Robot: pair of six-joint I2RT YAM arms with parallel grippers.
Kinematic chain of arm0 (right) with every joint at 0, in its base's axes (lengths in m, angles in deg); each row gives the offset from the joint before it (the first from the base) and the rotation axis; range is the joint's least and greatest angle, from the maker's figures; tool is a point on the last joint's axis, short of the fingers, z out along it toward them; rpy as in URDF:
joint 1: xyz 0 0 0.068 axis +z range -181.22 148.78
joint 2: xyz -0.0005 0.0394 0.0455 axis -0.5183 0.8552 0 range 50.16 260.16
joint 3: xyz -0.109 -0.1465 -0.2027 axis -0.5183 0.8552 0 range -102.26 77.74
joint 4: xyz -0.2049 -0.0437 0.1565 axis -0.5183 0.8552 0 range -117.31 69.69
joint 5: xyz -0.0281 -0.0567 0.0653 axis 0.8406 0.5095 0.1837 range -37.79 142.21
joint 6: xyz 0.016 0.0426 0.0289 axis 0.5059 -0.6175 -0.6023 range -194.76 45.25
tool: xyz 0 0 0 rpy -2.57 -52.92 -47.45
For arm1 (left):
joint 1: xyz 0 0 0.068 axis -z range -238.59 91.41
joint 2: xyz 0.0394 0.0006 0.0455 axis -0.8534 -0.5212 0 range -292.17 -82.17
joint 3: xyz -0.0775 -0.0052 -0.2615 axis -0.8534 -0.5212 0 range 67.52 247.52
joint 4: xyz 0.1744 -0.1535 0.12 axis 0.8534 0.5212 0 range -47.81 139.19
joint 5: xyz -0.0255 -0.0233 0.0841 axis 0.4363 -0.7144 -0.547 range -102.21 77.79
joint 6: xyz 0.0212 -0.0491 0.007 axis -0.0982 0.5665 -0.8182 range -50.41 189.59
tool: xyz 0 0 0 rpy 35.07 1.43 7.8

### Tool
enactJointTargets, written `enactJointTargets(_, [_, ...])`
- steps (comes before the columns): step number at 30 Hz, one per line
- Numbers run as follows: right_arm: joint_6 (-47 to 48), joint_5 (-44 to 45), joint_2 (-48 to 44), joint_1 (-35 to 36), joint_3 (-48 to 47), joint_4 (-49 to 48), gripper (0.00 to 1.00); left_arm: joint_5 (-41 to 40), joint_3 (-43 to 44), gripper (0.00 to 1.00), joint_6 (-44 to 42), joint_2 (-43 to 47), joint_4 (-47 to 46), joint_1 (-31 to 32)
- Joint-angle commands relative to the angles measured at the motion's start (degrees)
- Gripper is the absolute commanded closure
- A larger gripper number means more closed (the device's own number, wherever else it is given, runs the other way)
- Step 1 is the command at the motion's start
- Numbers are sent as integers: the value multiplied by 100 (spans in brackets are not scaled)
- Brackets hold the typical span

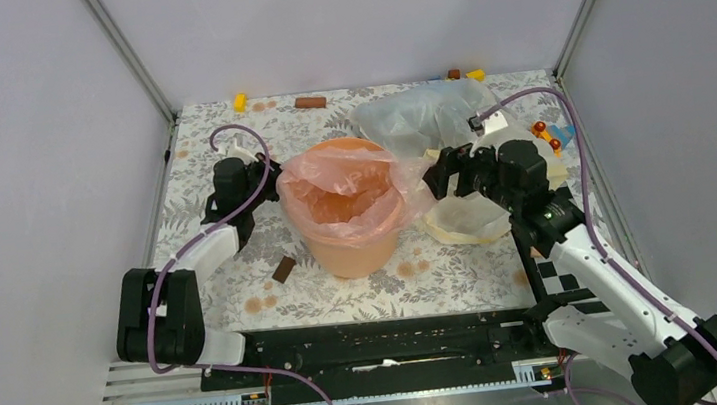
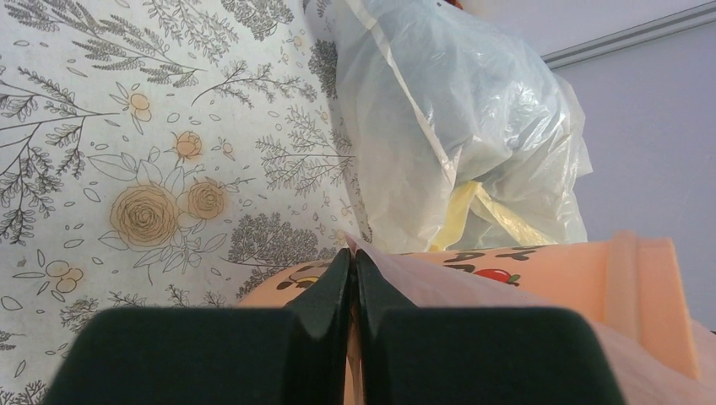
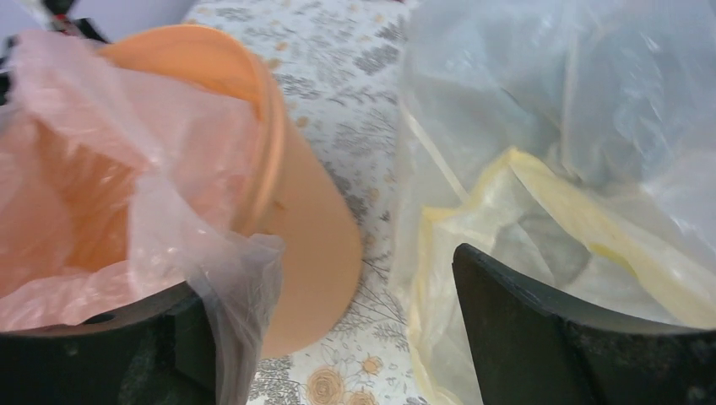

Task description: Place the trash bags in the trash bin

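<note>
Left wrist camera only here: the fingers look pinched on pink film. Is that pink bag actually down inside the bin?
Observer: Yes. From above, the pink bag lines the trash bin, its edges spilling over the rim.
Operator: And the right gripper?
Observer: The right gripper sits at the bin's right side, jaws open, gripping nothing.
Operator: Anything loose near the bin?
Observer: A small brown block lies on the table just left of its base.
</note>
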Motion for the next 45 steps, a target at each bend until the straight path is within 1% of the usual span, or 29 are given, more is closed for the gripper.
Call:
enactJointTargets(1, [459,-1107,-7,52,-315,-577,12,-118,-71,95,81,238,-430,28])
enactJointTargets(3, [530,-1255,112,56,-565,-606,12,-117,-99,95,131,233,-511,23])
enactJointTargets(5, [634,-1199,164,61,-780,-585,12,-99,-81,95,137,216,-506,28])
enactJointTargets(7, [646,-886,154,63,-893,-490,11,-82,-46,95,111,220,-445,28])
enactJointTargets(8, [575,-578,159,61,-914,-401,11,-86,-25,95,87,216,-392,23])
enactJointTargets(10, [468,-490,198,65,-872,-72,11,-121,-4,95,44,229,-324,28])
enactJointTargets(13, [104,-613,216,62,-459,153,10,-165,-20,95,61,228,-333,28])
enactJointTargets(15, [-29,-878,175,65,10,96,10,-152,-35,96,110,201,-379,28])
enactJointTargets(18, [-283,-1006,113,64,568,-43,9,-139,-51,96,146,172,-439,34])
enactJointTargets(22, [-425,-1044,9,61,770,-45,8,-163,-82,96,158,171,-473,36])
enactJointTargets(25, [-391,-1140,-69,61,637,17,7,-179,-94,96,140,155,-465,32])
enactJointTargets(27, [-227,-1354,-144,58,473,87,1,-198,-104,96,124,117,-476,33])
enactJointTargets(30, [109,-1890,-364,59,417,89,0,-209,-65,96,75,50,-471,26])
enactJointTargets(33, [29,-2298,-584,65,440,-74,0,-256,-44,96,25,37,-454,28])
enactJointTargets(35, [-57,-2198,-747,61,438,-96,0,-255,-64,96,49,40,-481,28])
enactJointTargets(38, [-80,-1824,-1047,65,466,-106,0,-227,-56,96,51,56,-470,28])
enactJointTargets(41, [54,-1648,-1296,65,375,-105,0,-232,-62,96,47,100,-452,28])
enactJointTargets(43, [216,-1626,-1237,65,110,-68,0,-249,-64,96,42,124,-431,28])
enactJointTargets(45, [406,-1651,-925,65,-408,41,5,-258,-64,96,42,144,-429,28])
